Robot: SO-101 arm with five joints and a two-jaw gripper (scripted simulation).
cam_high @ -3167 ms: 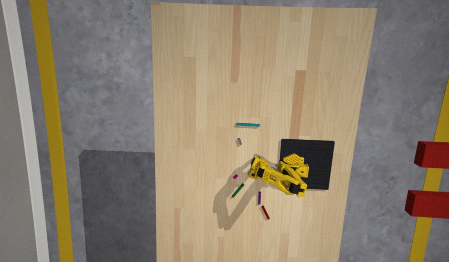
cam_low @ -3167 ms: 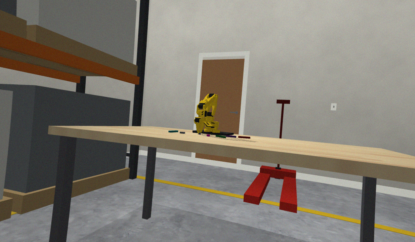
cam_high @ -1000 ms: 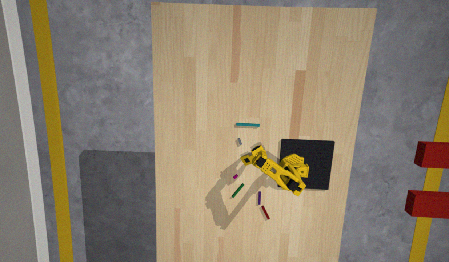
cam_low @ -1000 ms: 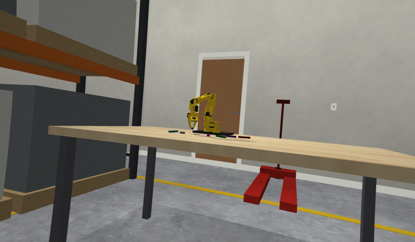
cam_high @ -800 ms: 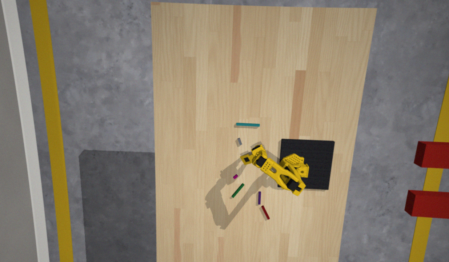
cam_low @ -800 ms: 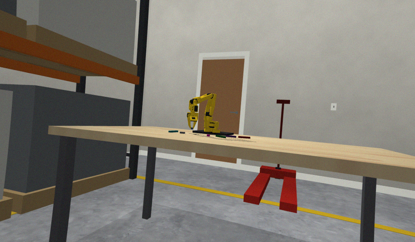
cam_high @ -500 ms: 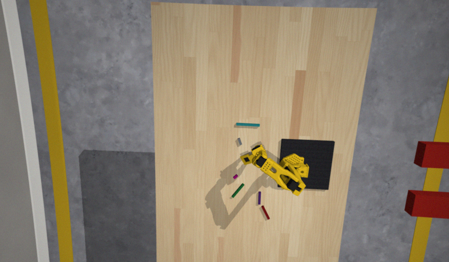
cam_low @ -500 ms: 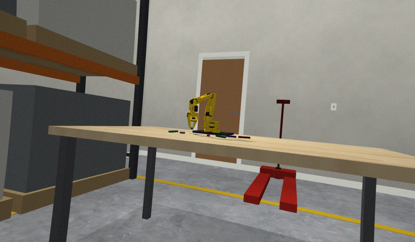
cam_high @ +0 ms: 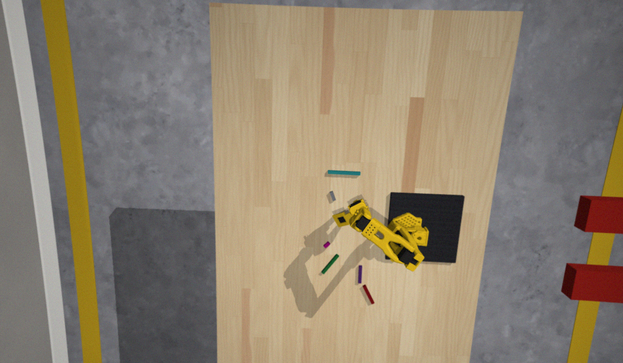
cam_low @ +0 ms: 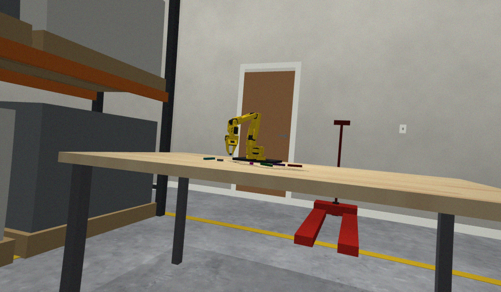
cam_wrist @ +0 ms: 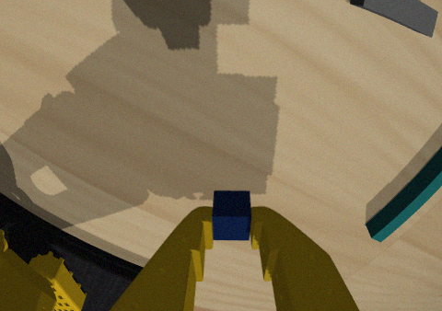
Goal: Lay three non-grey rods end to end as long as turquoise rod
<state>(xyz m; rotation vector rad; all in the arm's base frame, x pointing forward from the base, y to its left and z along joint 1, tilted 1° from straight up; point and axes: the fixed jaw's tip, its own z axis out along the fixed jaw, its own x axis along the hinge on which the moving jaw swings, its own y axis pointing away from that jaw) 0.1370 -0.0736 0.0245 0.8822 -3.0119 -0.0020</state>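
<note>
The top view looks straight down from high above the counter (cam_high: pixel 268 112). The exterior view sits low and far, facing the door at 12 o'clock. The wrist view hangs close over the turquoise rod (cam_wrist: pixel 405 205), shared with the top view (cam_high: pixel 343 172).
</note>
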